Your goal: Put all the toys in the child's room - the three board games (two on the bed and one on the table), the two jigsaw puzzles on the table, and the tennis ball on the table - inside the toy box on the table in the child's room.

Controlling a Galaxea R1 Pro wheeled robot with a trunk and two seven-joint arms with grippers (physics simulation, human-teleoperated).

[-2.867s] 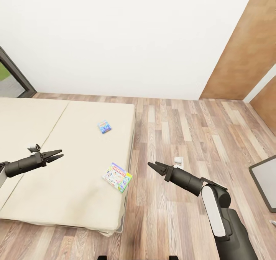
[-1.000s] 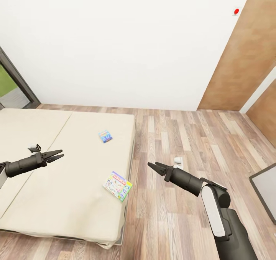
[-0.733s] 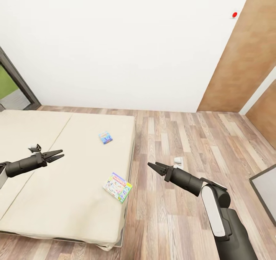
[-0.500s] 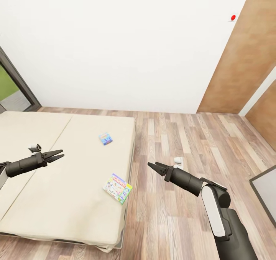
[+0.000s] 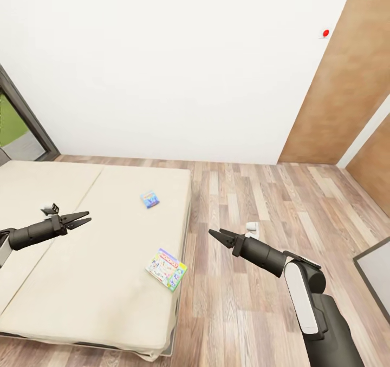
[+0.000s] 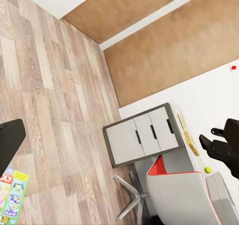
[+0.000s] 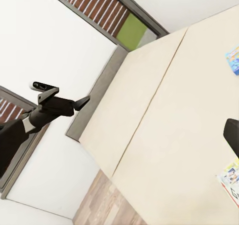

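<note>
A plain white wall [image 5: 162, 69] rises behind a wood-plank floor [image 5: 260, 204], with a small red dot [image 5: 325, 32] on it near the brown wood panelling to the wall's right and a dark-framed window [image 5: 21, 131] at its left end.

A home bedroom: low bed [image 5: 81, 259], wood-plank floor [image 5: 254, 204], white walls [image 5: 162, 69]

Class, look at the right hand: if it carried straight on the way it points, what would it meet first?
Probably the bed: the right hand points across bare floor toward the mattress edge, and the right wrist view looks onto that mattress. Depth is uncertain.
</note>
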